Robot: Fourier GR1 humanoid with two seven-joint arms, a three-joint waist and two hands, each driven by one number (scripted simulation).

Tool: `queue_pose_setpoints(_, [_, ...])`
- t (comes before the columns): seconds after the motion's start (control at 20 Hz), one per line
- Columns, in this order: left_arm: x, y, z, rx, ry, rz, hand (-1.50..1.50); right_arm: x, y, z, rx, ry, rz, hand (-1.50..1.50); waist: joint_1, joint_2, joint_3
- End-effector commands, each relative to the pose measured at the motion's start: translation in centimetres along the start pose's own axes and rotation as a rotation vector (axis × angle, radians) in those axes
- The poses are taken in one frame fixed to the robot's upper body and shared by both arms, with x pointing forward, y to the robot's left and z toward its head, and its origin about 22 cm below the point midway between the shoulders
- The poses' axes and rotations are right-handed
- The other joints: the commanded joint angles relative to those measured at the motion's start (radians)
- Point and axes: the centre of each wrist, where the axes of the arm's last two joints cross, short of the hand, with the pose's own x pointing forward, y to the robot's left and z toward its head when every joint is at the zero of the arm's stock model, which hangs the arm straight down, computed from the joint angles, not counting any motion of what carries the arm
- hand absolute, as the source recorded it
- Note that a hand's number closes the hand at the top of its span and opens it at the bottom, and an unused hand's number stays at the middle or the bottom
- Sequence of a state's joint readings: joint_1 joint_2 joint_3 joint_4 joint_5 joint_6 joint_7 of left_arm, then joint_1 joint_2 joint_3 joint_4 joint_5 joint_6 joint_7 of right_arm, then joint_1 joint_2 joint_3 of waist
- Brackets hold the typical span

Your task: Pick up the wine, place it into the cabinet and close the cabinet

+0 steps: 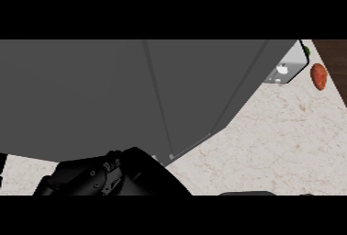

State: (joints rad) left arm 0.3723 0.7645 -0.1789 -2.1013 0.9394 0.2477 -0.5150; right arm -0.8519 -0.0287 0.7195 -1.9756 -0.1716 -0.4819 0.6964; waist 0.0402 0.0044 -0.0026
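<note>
Right black hand (88,179) low beside the big grey cabinet (102,101); finger state can't be told, wine not visible.
A cabinet door still looks open; wine probably inside, task near done. Right of cabinet: speckled beige counter (271,147), white object (288,69) partly hidden, orange-red item (318,76). Left hand mostly unseen.

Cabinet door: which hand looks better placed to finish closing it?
Probably the right. The right hand sits against the lower edge of the grey cabinet; only a dark sliver shows at the left edge where the left would be.
</note>
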Motion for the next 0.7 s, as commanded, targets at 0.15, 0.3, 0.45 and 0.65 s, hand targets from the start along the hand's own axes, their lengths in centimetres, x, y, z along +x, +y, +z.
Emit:
queue_pose_setpoints(0.15, [-1.3, 0.0, 0.3, 0.015, -0.019, 0.001, -1.50, 1.2, -1.6, -8.0, -0.074, -0.035, 0.069, 1.50, -0.003, 0.000, 0.001])
queue_pose_setpoints(0.3, [0.7, 0.0, 0.1, 0.020, -0.015, -0.006, -1.50, 1.0, -2.6, -9.7, -0.092, -0.047, 0.174, 1.50, -0.008, -0.003, 0.002])
queue_pose_setpoints(0.45, [-0.2, 0.3, 0.1, 0.034, -0.023, -0.016, -1.50, 2.7, -4.2, -11.8, -0.157, -0.035, 0.197, 1.50, -0.015, -0.003, 0.001])
queue_pose_setpoints(0.65, [0.1, 1.1, 0.1, 0.032, -0.044, -0.024, -1.50, 1.4, -7.2, -12.8, -0.183, 0.014, 0.167, 1.50, -0.019, -0.004, 0.002])
